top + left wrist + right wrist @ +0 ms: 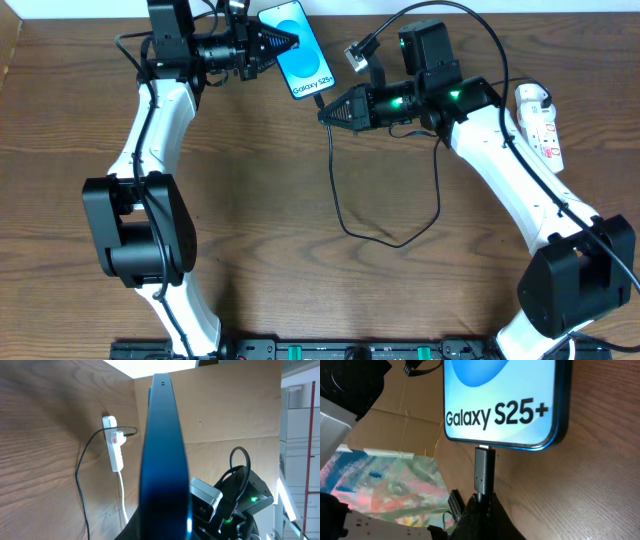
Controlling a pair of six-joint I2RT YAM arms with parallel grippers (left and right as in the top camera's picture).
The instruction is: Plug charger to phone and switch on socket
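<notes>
Count: we are counting one phone (303,50), one charger (338,200), one socket (541,122) and two grippers.
Phone, look: it is showing a bright blue-teal screen with a round blue shape and "Galaxy S25+" lettering. In the left wrist view we are seeing it edge-on as a thin dark-blue slab (165,460).
Phone, place: it is sitting near the far edge of the worktop (250,200), about midway along, turned at an angle.
Charger, look: a thin black cable is ending in a small dark plug tip (484,472).
Charger, place: the plug tip is touching the middle of the phone's bottom edge; we cannot tell how deep it is sitting. The cable is looping through the middle of the worktop and climbing back toward the socket.
Socket: a white strip with red markings is lying by the right edge, near the far right corner.
Left gripper (285,43): it is clenching the phone's side edge.
Right gripper (326,113): it is pinching the plug just below the phone.
</notes>
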